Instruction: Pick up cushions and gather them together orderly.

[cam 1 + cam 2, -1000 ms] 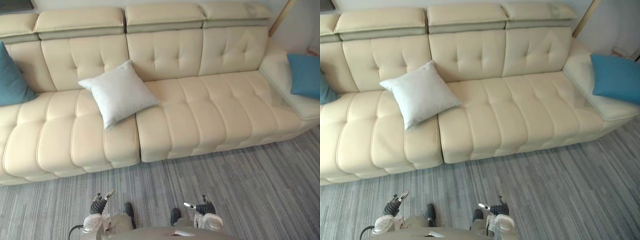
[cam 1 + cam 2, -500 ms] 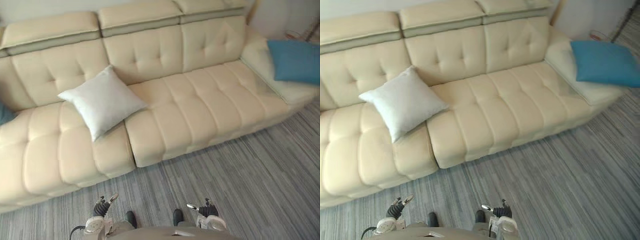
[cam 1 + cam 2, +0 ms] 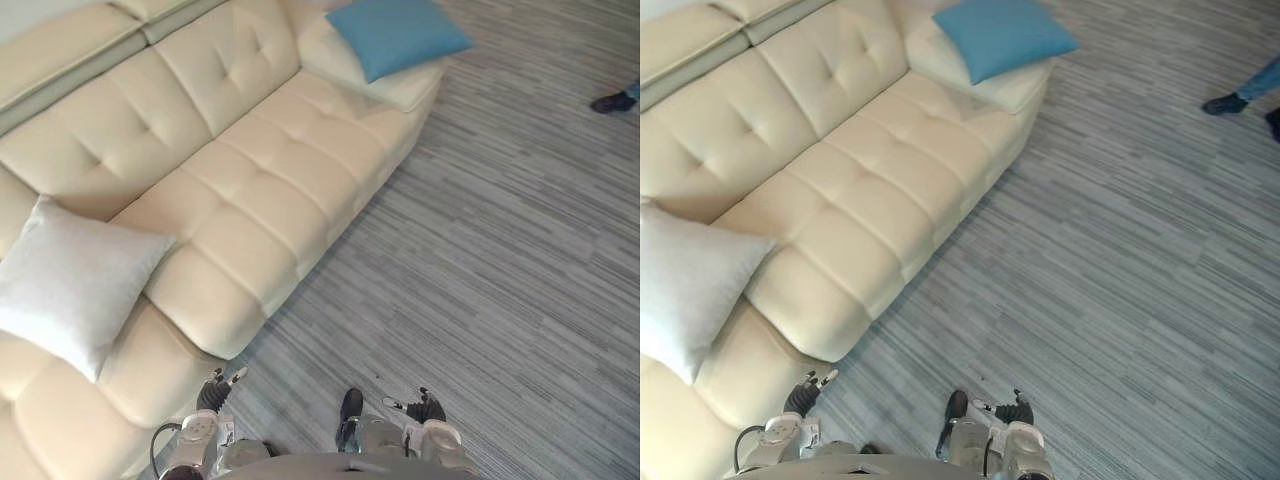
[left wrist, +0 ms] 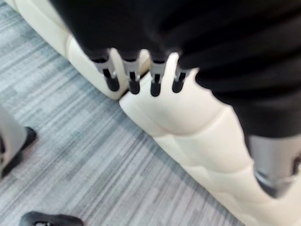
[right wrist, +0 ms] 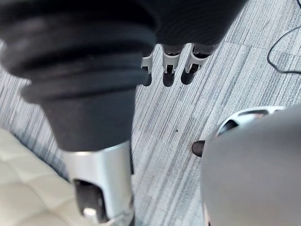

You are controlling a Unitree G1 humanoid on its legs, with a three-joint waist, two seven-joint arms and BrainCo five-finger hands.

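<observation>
Blue cushion at 1 o'clock on the far end of the sofa, white cushion at 9, both probably soft and light so grab an edge; left hand and right hand hang empty, fingers loose

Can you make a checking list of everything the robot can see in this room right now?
surface: cream sofa standing on grey striped carpet
job's things: white cushion on the seat at the robot's left; blue cushion on the sofa's far end, well apart from it
clutter: nothing seen
hands: left hand low by the sofa front, open, holding nothing; right hand low over the carpet, open, holding nothing
cables: a thin black one over the carpet at the robot's right; a black one looping at the left arm
surroundings: a person's shoe on the carpet, far right
</observation>
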